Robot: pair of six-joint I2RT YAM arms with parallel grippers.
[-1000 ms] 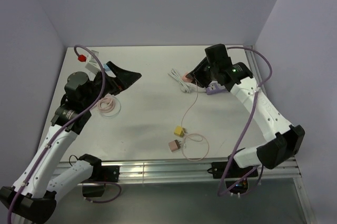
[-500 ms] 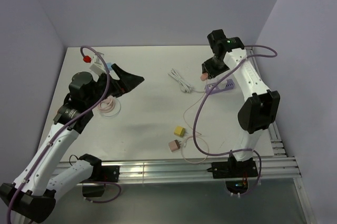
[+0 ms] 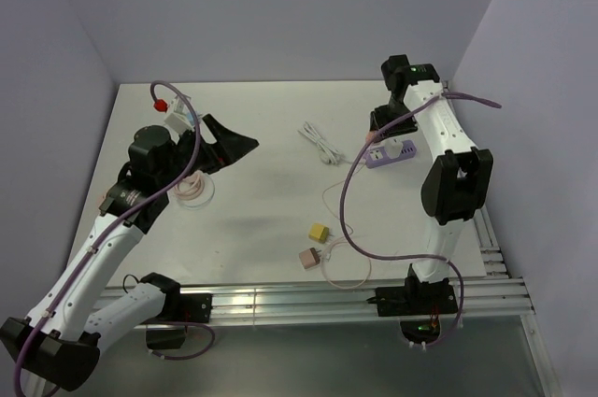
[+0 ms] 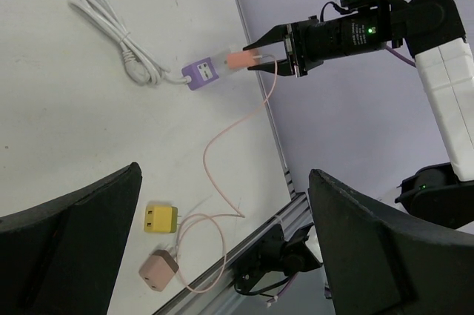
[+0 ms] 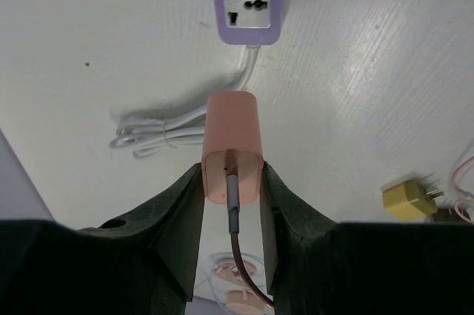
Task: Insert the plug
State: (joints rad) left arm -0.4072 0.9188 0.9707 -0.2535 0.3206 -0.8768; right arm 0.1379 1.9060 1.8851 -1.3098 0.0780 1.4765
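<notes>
- The right pincer (image 5: pixel 231 181) pinches a pink plug (image 5: pixel 232 144) between its 2 fingers, 1 pad on each long side.
- The plug's body sticks out beyond the fingertips, and its thin cord (image 5: pixel 238 248) runs back between the fingers toward the wrist.
- Straight ahead of this pincer, in line with the plug, lies a purple power strip (image 5: pixel 247 2) with 1 socket face turned to the camera.
- The right wrist view shows bare table (image 5: pixel 355 70) between the plug's front end and the strip, so the plug is not in the socket.
- A white lead leaves the strip's near end and gathers into a bundled white cable (image 5: pixel 159 133) just left of the plug's tip and below it.
- Off to this pincer's right, near its fingers, a yellow adapter (image 5: pixel 407 198) rests on the table with its 2 prongs pointing away from the plug.
- In the overhead view the right pincer sits over the far-right part of the table, just beside the strip.
- The left pincer (image 4: pixel 222 178) is spread wide and holds nothing.
- Ahead of it and between its fingers, the left wrist view shows the yellow adapter, a pink adapter (image 4: pixel 158 270) just beside it, and the pink cord looping across the table up to the held plug.
- The left pincer hangs well apart from the strip, on the opposite side of the table.
</notes>
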